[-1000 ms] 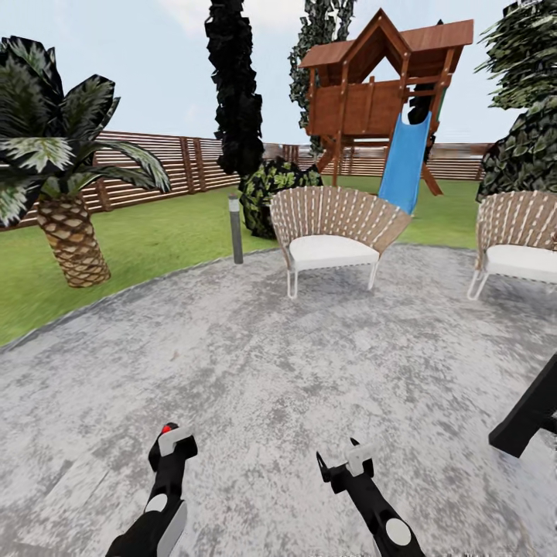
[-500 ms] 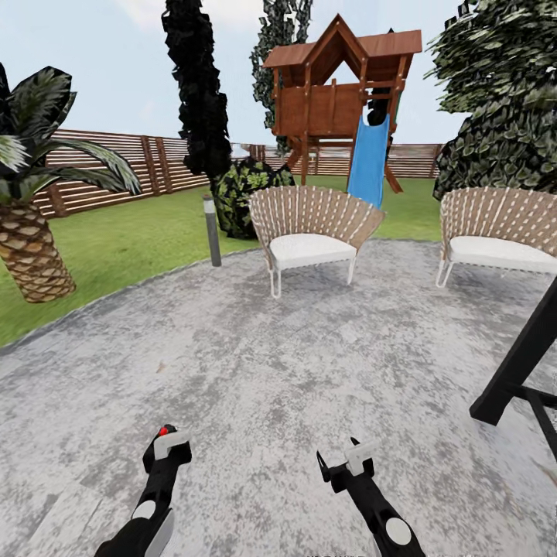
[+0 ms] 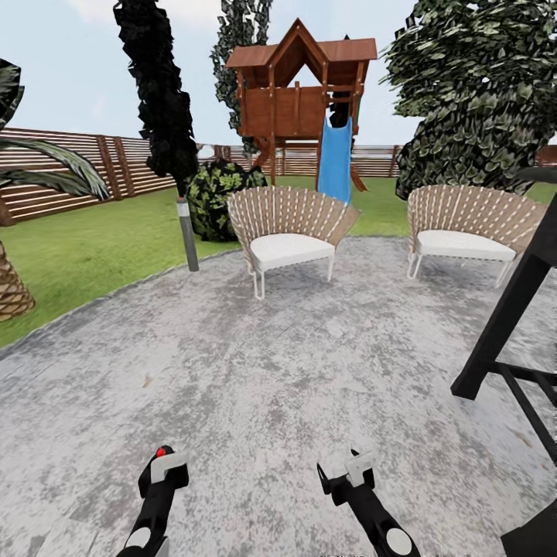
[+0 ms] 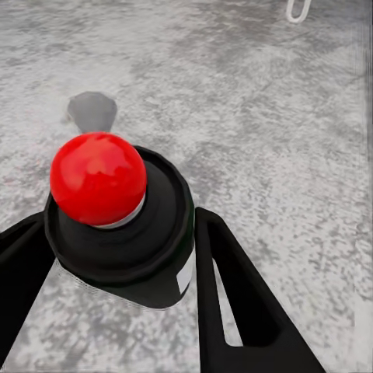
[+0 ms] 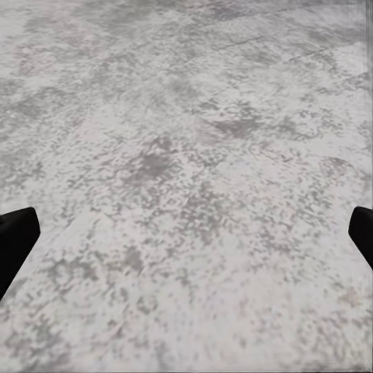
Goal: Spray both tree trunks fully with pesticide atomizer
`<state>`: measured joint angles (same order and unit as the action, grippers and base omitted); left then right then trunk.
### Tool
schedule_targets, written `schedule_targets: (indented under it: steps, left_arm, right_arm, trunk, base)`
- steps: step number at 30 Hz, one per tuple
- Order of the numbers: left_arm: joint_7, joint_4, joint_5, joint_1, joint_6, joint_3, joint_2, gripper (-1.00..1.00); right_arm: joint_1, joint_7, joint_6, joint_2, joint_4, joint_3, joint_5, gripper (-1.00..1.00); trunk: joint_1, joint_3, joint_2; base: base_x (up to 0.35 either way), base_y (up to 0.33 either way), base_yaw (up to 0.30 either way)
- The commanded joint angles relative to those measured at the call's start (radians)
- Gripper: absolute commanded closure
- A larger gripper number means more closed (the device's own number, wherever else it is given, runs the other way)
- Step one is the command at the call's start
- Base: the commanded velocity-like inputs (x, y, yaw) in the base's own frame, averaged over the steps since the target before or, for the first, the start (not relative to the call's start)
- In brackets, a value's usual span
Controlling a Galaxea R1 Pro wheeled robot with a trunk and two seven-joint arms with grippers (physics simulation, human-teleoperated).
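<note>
1. The floor (image 3: 255, 363) is mottled grey-and-white stone paving with a curved edge, and green lawn (image 3: 100, 247) lies beyond it.
2. A brown slatted fence (image 3: 70, 166) runs behind the lawn, with a wooden playset (image 3: 298, 97) and its blue slide (image 3: 335, 158) in front of it.
3. 2 woven chairs with white cushions stand at the paving's far edge: one (image 3: 288, 232) near the middle, the other (image 3: 468, 232) to the right.
4. A short grey post light (image 3: 187, 236) stands at the paving's edge, below a dark conifer (image 3: 158, 93).
5. A black frame (image 3: 510, 325) slants in at the right.
6. The left pincer (image 4: 116, 256) is gripping the pesticide atomizer (image 4: 124, 225), a dark bottle pressed between both fingers (image 4: 233, 295).
7. The bottle's long axis runs along the fingers, its round red top (image 4: 98, 178) pointing back toward the wrist.
8. The right pincer (image 5: 186, 233) is spread wide over bare paving, holding nothing.
</note>
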<state>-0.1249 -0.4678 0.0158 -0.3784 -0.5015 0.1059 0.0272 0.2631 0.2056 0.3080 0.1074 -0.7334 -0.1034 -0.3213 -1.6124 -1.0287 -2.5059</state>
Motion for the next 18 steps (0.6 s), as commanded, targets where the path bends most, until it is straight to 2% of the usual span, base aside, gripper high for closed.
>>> schedule_targets:
  steps: [1, 5, 9, 18]
  left_arm:
    - [0.000, 0.000, 0.001, 0.000, -0.003, 0.002, 0.001, 1.00]
    - [0.000, 0.000, -0.001, 0.001, -0.002, 0.000, 0.002, 1.00]
    - [-0.001, 0.007, -0.029, 0.001, -0.001, -0.005, 0.003, 1.00]
    - [-0.002, 0.014, -0.042, 0.001, 0.001, -0.006, 0.007, 1.00]
  right_arm:
    - [0.001, 0.006, 0.004, 0.002, 0.003, -0.008, -0.008, -1.00]
    - [0.001, -0.051, 0.004, -0.001, 0.010, -0.007, -0.010, -1.00]
    - [0.001, -0.099, 0.005, -0.002, 0.016, -0.007, -0.010, -1.00]
    - [-0.001, -0.110, 0.005, -0.003, 0.024, -0.007, -0.009, -1.00]
  trunk:
    - [0.000, 0.000, 0.000]
    - [0.000, 0.001, 0.000]
    - [0.000, 0.001, 0.000]
    - [0.004, 0.032, 0.001]
  base:
    - [0.000, 0.234, -0.264]
    - [0.000, 0.100, -0.224]
    - [0.000, 0.016, -0.055]
    - [0.000, 0.002, -0.006]
